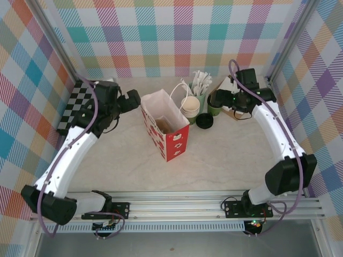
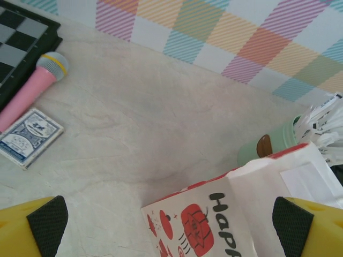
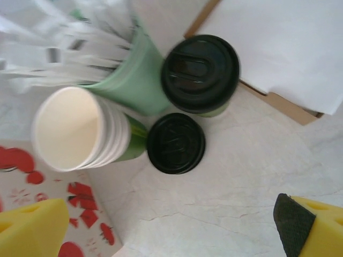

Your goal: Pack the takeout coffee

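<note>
At the table's far right, just right of the cutlery cup (image 3: 126, 80), stands the coffee (image 3: 201, 72). It is upright, long axis vertical, lid facing up toward the R wrist cam. Top view: it is mostly tucked under the right gripper (image 1: 217, 99), w/ a bit of green wall showing (image 1: 213, 111).

Look: a small green paper cup w/ a round black plastic lid that has a raised rim and a moulded recess. The green side peeks out below the lid's edge. A 2nd black lid (image 3: 176, 143) sits just in front of it, nearly touching. It looks lower, prob. flat on the table, but the angle doesn't settle that. The cream cup stack (image 3: 75, 128) leans beside the cutlery cup, and white paper on a brown board (image 3: 278, 48) lies behind the coffee.

R arm: reaches forward along the right side, elbow bent, wrist turned in, camera looking down at a slant. Right gripper (image 3: 169, 230) jaws are spread wide, holding nothing, w/ the coffee apart from both yellow fingers.

L arm: arcs up the left side, w/ the left gripper (image 1: 134, 100) just left of the bag (image 1: 163, 126) top. Left gripper (image 2: 171, 222) jaws are spread wide, nothing pinched, and the bag's upper edge shows low between the pads. Chessboard (image 2: 21, 32), pink mic (image 2: 32, 88) and card deck (image 2: 27, 136) lie off to the left.
</note>
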Motion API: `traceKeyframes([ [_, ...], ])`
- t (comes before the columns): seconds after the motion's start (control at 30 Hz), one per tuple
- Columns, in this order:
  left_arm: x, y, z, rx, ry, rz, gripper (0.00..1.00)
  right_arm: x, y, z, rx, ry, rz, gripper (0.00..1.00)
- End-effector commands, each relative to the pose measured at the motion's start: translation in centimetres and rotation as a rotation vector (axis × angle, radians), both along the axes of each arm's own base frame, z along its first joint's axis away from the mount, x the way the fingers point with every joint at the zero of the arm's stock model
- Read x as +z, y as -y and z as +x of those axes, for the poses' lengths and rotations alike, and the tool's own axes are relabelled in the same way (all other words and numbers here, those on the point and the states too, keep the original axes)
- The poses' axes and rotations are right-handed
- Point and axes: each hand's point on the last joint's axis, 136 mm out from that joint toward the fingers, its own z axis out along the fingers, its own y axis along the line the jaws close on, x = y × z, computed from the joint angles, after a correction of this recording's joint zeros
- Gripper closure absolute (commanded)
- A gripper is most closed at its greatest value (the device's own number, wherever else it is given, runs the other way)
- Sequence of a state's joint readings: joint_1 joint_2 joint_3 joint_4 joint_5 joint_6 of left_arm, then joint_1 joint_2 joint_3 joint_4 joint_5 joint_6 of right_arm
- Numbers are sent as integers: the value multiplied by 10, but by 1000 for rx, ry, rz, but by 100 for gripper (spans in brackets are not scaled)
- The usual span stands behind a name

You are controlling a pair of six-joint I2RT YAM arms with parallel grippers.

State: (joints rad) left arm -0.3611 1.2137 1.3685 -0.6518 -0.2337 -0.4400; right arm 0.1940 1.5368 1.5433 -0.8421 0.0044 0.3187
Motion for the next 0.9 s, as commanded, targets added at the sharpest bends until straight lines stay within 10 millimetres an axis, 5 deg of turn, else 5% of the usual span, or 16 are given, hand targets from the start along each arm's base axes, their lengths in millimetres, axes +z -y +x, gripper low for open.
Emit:
traceKeyframes([
  [0.0,14,-19,-6,56,77,20,0,-17,2,21,36,-7,13,0],
  [0.2,16,-11,-13,2,73,3,0,-51,8,53,55,-54,-40,0],
  [0.33,26,-30,-24,112,148,-50,0,-63,0,75,93,-46,-15,0],
  [0.57,-13,-42,-31,214,42,-64,0,-91,4,104,44,-90,-20,0],
  [0.87,-22,-41,-26,213,-9,-25,0,-101,1,116,56,-123,-21,0],
])
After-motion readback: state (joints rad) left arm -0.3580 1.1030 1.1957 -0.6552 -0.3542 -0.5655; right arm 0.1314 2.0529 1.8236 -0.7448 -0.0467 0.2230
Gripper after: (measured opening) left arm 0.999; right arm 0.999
